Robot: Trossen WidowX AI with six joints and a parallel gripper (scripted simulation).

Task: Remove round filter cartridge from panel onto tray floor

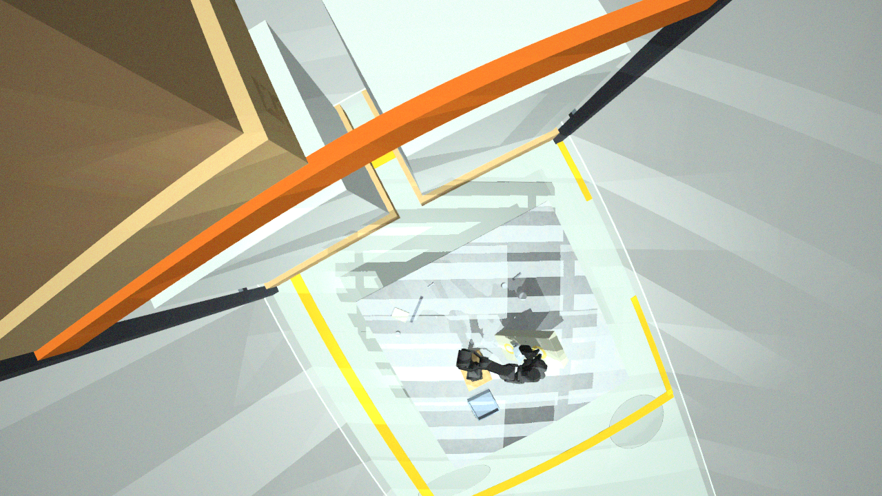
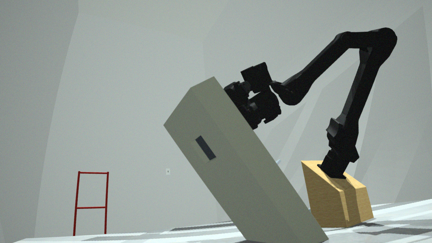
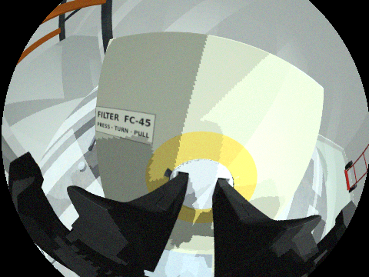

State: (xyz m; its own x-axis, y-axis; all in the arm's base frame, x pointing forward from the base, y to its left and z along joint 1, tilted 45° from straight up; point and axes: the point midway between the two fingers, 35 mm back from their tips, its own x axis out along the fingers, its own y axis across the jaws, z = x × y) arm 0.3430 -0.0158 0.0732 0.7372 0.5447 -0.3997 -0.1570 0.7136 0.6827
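Note:
The service panel (image 1: pixel 524 336) (image 2: pixel 241 169) (image 3: pixel 154 69) is a pale olive box, tilted in the exterior view. In the wrist view the cartridge (image 3: pixel 201 192) shows as a pale round face inside a yellow ring (image 3: pixel 240 163), seated in the panel. A small dark notch (image 3: pixel 167 172) shows at the ring's inner edge, left of the cartridge. My gripper (image 3: pixel 201 178) is shut on the cartridge, one fingertip at each side of its face. The slots are hidden under the fingertips. The exterior view hides the fingertips behind the panel. The blue tray (image 1: pixel 482 404) is empty in the top view.
The arm's wooden base (image 2: pixel 326 199) stands next to the tray. A thin rod (image 1: pixel 417 308) and a pale block (image 1: pixel 400 313) lie farther off. A label (image 3: pixel 127 125) is on the panel. A red frame (image 2: pixel 91 207) stands in the background.

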